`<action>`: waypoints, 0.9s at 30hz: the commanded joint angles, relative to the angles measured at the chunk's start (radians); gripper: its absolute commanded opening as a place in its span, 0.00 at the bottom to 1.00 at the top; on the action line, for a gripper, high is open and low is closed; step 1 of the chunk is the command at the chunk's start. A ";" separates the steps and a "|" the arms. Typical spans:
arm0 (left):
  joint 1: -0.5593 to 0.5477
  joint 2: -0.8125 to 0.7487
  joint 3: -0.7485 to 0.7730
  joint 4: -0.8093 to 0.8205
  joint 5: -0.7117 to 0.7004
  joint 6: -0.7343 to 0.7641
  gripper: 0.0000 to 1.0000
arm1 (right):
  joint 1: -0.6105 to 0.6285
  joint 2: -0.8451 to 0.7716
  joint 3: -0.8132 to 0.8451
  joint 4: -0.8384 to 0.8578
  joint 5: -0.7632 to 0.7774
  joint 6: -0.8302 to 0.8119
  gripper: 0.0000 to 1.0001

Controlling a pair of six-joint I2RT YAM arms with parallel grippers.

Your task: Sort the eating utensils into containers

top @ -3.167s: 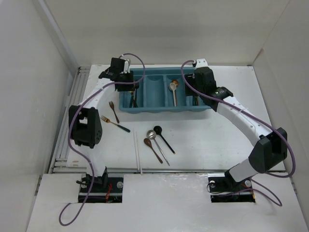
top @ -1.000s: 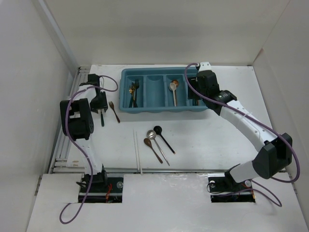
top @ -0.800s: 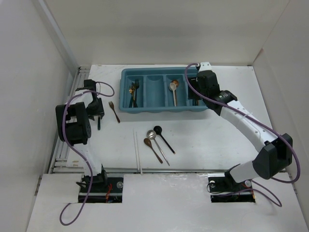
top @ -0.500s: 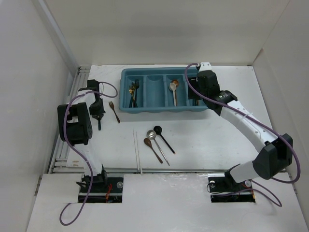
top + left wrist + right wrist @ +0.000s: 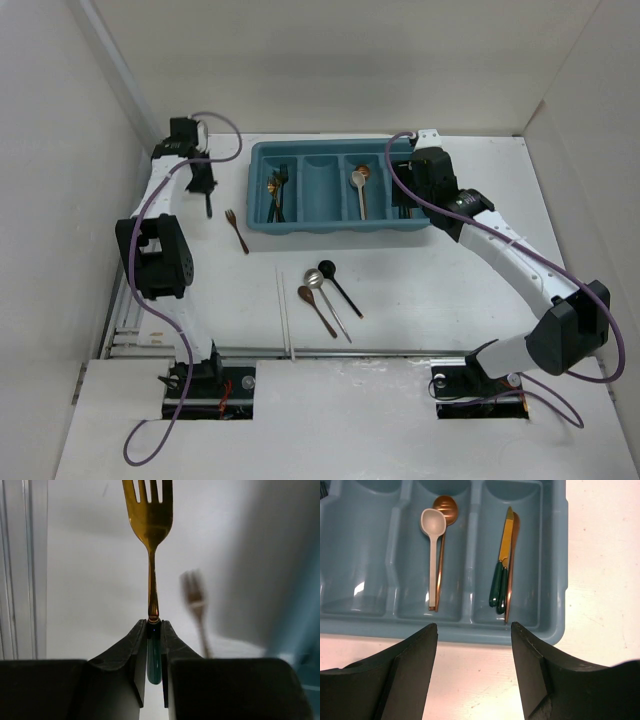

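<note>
My left gripper is shut on the dark green handle of a gold fork and holds it above the table, left of the teal cutlery tray. A copper fork lies on the table below it; it shows blurred in the left wrist view. My right gripper is open and empty over the tray's near rim. Inside are a cream spoon, a copper spoon and three knives. Forks lie in the leftmost slot.
White chopsticks lie near the front middle. Next to them are a copper spoon, a silver spoon and a black spoon. A metal rail runs along the left edge. White walls enclose the table.
My left gripper has moved from the table's left side toward the far left corner, carrying the green-handled fork. The right arm has barely moved.
</note>
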 commanded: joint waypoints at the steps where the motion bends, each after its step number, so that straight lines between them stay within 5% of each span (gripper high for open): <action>1: -0.123 -0.099 0.177 0.045 0.119 -0.043 0.00 | 0.010 -0.013 0.001 0.038 -0.010 0.000 0.66; 11: -0.305 0.118 0.317 0.156 0.206 -0.153 0.00 | 0.010 -0.028 0.022 0.019 -0.003 0.009 0.66; 16: -0.356 0.161 0.326 0.131 0.147 -0.113 0.30 | 0.010 -0.065 -0.005 -0.002 0.017 0.009 0.66; 22: -0.370 0.026 0.268 0.130 0.053 -0.100 0.35 | 0.041 -0.056 -0.005 -0.020 -0.001 -0.030 0.67; 27: -0.318 -0.170 0.013 0.159 -0.017 -0.133 0.38 | 0.098 -0.025 0.005 -0.060 0.022 -0.042 0.67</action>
